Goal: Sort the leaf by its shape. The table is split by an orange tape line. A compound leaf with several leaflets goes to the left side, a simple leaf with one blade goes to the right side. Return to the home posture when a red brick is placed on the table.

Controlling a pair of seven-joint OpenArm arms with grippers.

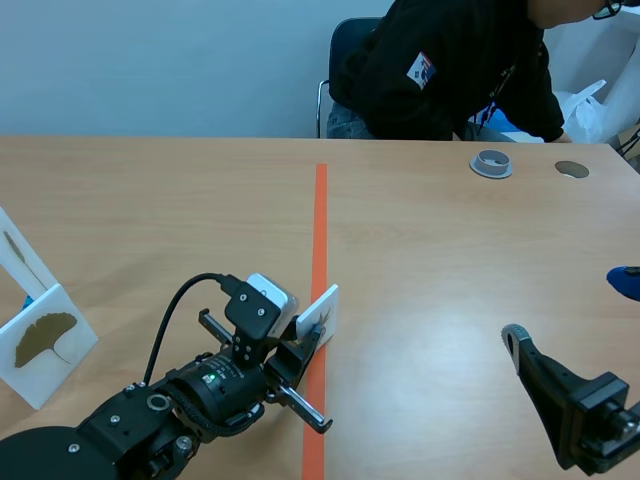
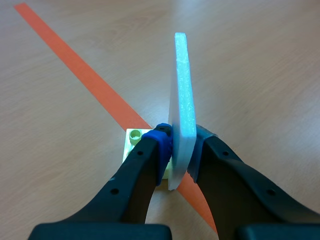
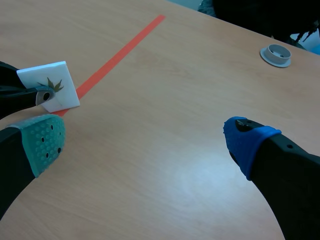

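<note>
Top middle of the frame there's a person in a black top [image 1: 450,70] leaning over the far edge of the wooden table [image 1: 150,200], with a dark chair [image 1: 345,40] behind them. In the upper right, a grey ring [image 1: 491,164] sits near a flat grey disc [image 1: 572,169].

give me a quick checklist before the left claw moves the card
1. Left claw shut on card: ok, it clamps both faces.
2. Leaf type read: ok, it looks compound, with several pointed leaflets, so it goes left.
3. Card off the tape line: not ok, it is over it.
4. Room on the left: ok, bare table before the ginkgo card.
5. Right claw clear: ok, open, apart from the card.
6. Red brick: ok, none in view.
</note>
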